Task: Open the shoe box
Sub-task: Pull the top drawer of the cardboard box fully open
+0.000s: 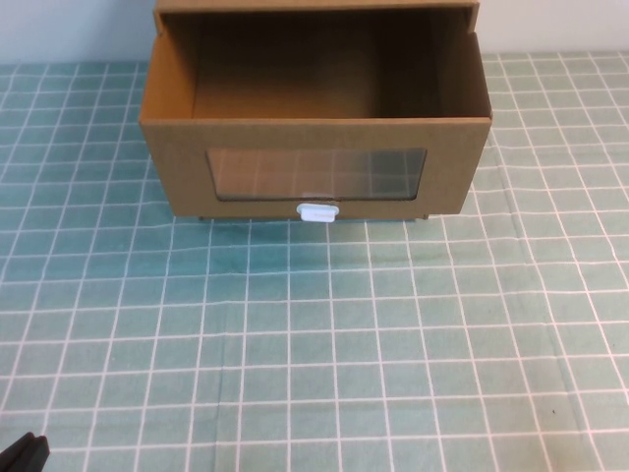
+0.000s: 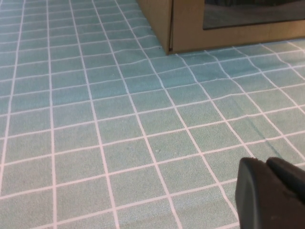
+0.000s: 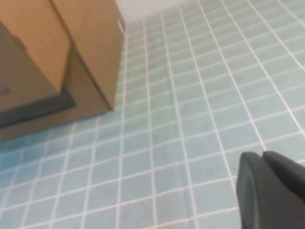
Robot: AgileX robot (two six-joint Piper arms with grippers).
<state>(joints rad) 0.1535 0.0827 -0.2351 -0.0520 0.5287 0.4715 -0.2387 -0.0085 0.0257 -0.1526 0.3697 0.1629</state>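
the cardboard shoe box [image 1: 314, 147] sits at the 12 o'clock end of the bench, on a teal cloth [image 1: 324, 374] ruled with white grid lines. its front lid [image 1: 167, 88] stands swung up from the box's front frame, and the open top shows the brown inner walls and floor. the lid's front panel faces 6 o'clock and carries a clear rectangular window [image 1: 316, 174]; a small white pull tab [image 1: 317, 212] juts from the bottom edge of that panel, just under the window, at the middle.

the left gripper [image 1: 25, 454] shows only as a dark tip at the 7 o'clock corner of the high view, well apart from the box. in the left wrist view its fingers [image 2: 250, 191] lie pressed together with only a thin seam between them, holding nothing, above bare cloth, with the box's front corner far ahead.

the right gripper [image 3: 264, 164] lies outside the high view. its own camera shows it over bare cloth, fingers [image 3: 250, 191] closed together and holding nothing, well apart from the box's side wall.
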